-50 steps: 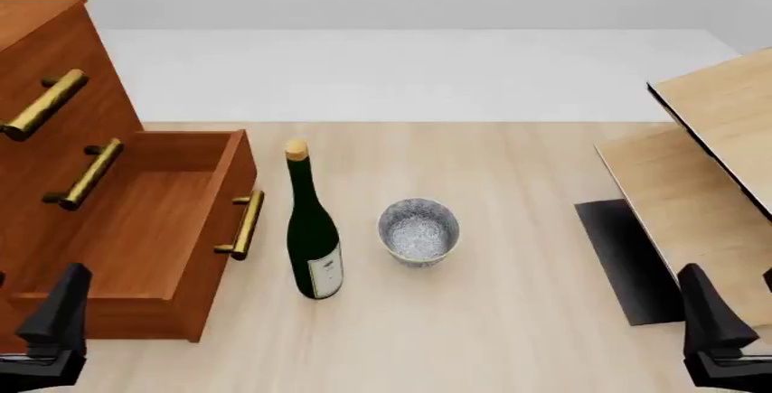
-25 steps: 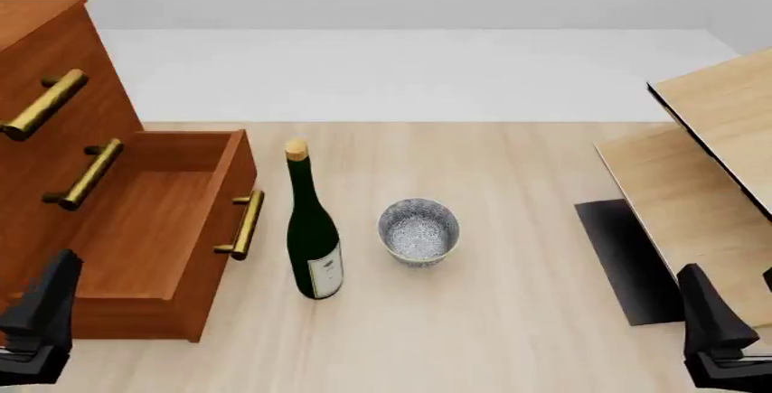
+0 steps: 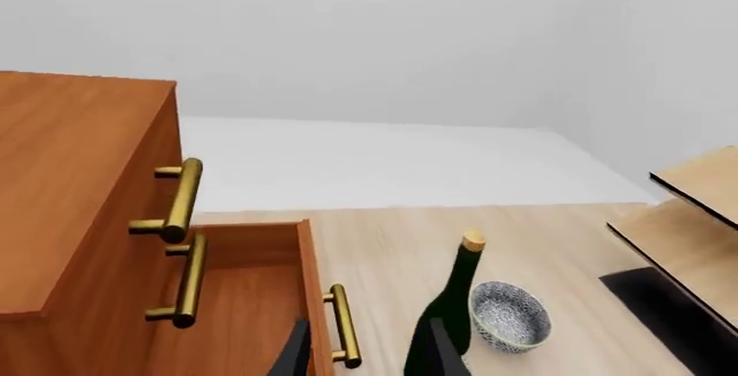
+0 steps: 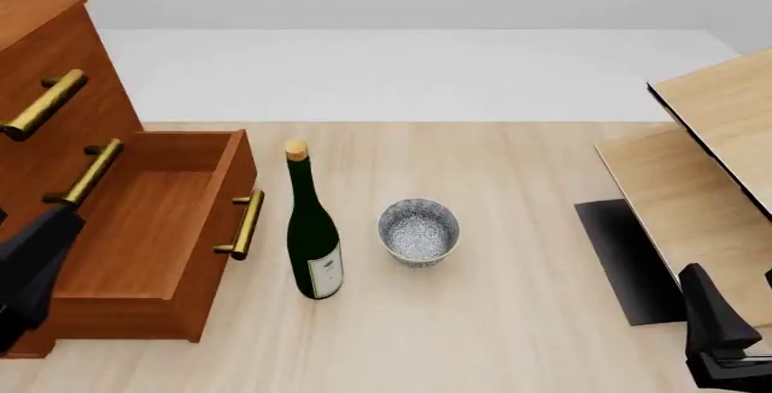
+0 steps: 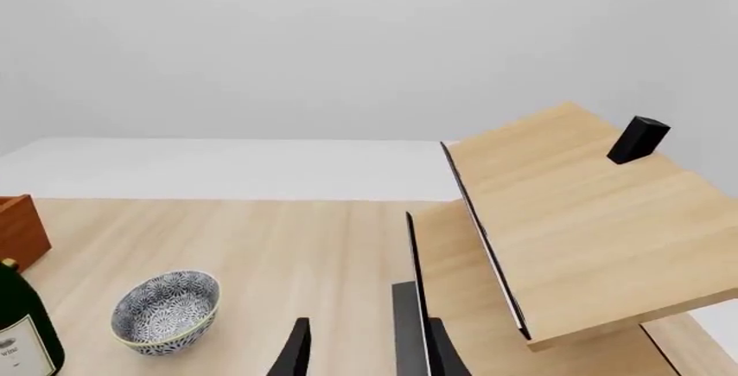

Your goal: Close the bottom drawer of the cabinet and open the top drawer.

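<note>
At the far left of the table stands the cabinet [image 4: 49, 68], reddish-brown, with three brass bar handles. Its top drawer [image 3: 86, 177] is shut flush with the front. The bottom drawer [image 4: 151, 230] is pulled well out toward the right, its wooden inside bare and its handle facing the bottle.

The left gripper [image 4: 31, 271] hangs at the near left edge of the front view, over the near left corner of the bottom drawer. In the left wrist view its two dark fingertips [image 3: 297, 354] stand apart, with the drawer's front panel and handle showing in the gap; they pinch nothing.

Just right of the drawer's handle a dark green wine bottle [image 4: 313, 230] stands upright, with a gold cap and a pale label low on its body. The label carries print, but it is too small to read.

Right of the bottle, near but apart, sits a small blue-and-white patterned bowl [image 4: 418, 231].

At the far right is pale light-wood furniture [image 4: 711, 158] with slanted boards over a dark base.

The right gripper [image 4: 724, 339] sits at the near right corner. Its fingertips [image 5: 297, 350] are spread, holding nothing.
</note>
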Controlling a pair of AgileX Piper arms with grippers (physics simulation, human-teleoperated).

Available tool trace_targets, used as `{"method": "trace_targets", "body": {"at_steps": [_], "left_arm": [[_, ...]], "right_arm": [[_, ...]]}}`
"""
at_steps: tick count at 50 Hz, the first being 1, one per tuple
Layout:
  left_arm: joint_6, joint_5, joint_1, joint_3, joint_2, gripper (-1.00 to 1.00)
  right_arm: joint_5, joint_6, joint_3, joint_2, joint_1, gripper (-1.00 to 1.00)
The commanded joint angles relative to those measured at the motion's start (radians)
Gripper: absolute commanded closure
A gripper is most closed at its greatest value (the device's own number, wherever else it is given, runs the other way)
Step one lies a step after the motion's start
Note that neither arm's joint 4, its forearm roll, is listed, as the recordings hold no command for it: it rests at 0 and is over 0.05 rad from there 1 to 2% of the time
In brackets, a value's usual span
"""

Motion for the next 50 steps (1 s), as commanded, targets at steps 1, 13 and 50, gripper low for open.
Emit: {"method": "trace_targets", "body": {"at_steps": [1,13,50], "left_arm": [[-0.086,0.086,-0.104,-0.103,0.125,-1.00],[-0.175,0.176,-0.219,-0.192,0.215,-1.00],[-0.274,0.201,-0.355,-0.077,0.204,-1.00]], "right_arm": [[-0.005,0.001,-0.002,0.007,-0.002,-1.00],[-0.007,0.001,-0.001,0.008,-0.002,-1.00],[0.006,0.007,0.003,-0.007,0.019,-1.00]]}}
